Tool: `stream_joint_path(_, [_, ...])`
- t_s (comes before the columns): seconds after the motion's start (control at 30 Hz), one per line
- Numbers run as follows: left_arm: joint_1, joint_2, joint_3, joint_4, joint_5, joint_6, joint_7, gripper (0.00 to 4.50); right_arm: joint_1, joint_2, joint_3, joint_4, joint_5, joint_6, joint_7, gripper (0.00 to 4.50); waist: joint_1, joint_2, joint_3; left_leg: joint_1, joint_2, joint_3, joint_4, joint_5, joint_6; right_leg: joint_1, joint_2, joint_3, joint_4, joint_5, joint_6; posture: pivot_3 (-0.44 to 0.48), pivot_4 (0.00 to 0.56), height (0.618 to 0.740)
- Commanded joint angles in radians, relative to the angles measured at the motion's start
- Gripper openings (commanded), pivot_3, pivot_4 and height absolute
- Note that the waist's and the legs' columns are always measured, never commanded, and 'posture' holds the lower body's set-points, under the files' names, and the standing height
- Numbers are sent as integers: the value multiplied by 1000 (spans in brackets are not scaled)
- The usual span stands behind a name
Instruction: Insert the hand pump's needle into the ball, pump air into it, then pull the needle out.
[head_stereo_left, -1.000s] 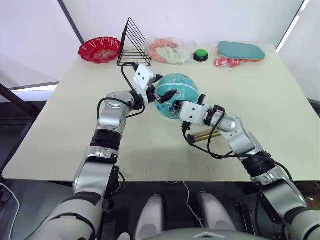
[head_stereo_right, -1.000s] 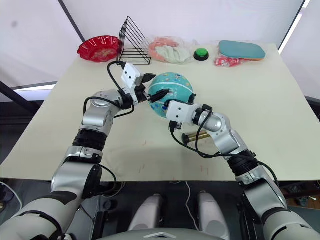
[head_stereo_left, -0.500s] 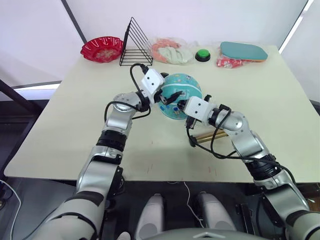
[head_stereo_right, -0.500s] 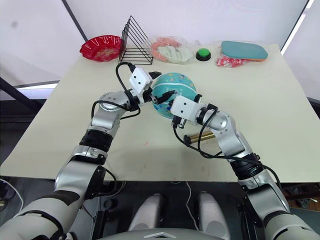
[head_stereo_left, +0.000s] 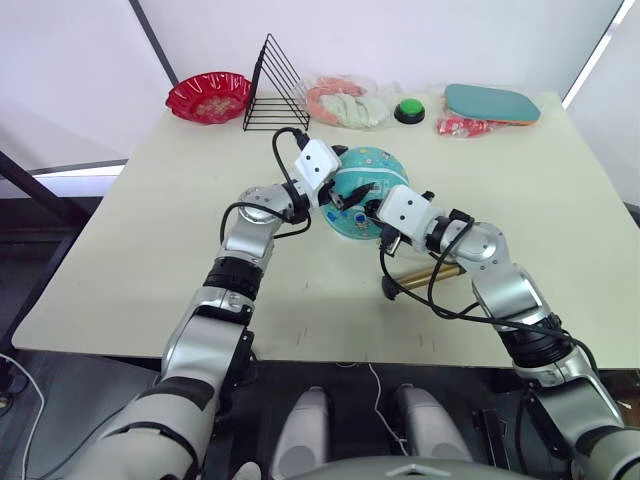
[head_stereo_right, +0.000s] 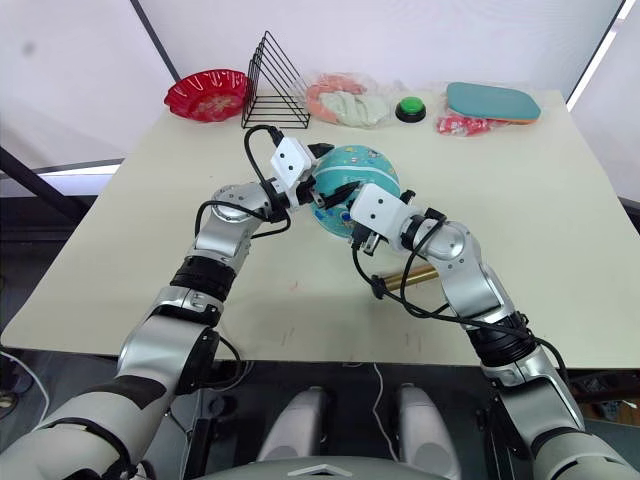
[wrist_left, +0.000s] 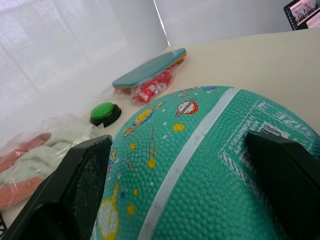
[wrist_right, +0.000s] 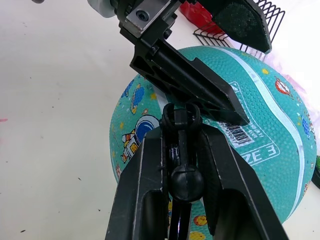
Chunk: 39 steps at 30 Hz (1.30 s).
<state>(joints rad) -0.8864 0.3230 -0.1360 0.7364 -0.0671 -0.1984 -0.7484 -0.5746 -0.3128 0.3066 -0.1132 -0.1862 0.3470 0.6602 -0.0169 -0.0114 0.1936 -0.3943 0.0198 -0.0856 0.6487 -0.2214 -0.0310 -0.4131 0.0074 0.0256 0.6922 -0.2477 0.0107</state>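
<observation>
Nearest me, the hand pump lies on the table, unworked. Beyond it, the right gripper is clamped on the hose fitting with the needle, its tip at the ball; whether it has entered I cannot tell. At the ball's ten o'clock, the left gripper has its fingers spread against its skin. Pumping and withdrawal appear to remain.
</observation>
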Motion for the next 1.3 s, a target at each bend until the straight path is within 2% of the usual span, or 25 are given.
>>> stream_joint_path(0.03, [75, -3, -7, 171, 20, 170, -32, 4500, -23, 5, -26, -197, 58, -48, 17, 272, 1, 0, 0, 0, 0, 0, 0, 0, 0, 0, 0, 0, 0, 0, 0, 0, 150, 740])
stream_joint_path(0.43, [73, -5, -6, 192, 13, 258, -96, 4500, -29, 1, -42, -248, 81, 0, 26, 272, 6, 1, 0, -3, -1, -3, -1, 0, 0, 1, -1, -3, -5, 0, 0, 0, 150, 740])
stream_joint_path(0.9, [70, -8, -47, 230, 70, 242, -60, 4500, -51, -27, -57, -344, 131, 96, 32, 272, 9, 3, -2, -3, -2, -4, -4, 0, 0, 4, -3, -6, -13, 0, 1, 0, 150, 740])
stream_joint_path(1.3, [76, -4, -93, 246, 108, 223, -39, 4500, -45, -38, -66, -372, 166, 96, 28, 272, 11, 4, -5, -3, -3, -5, -5, 0, 0, 4, -5, -7, -13, -1, 2, 0, 150, 740])
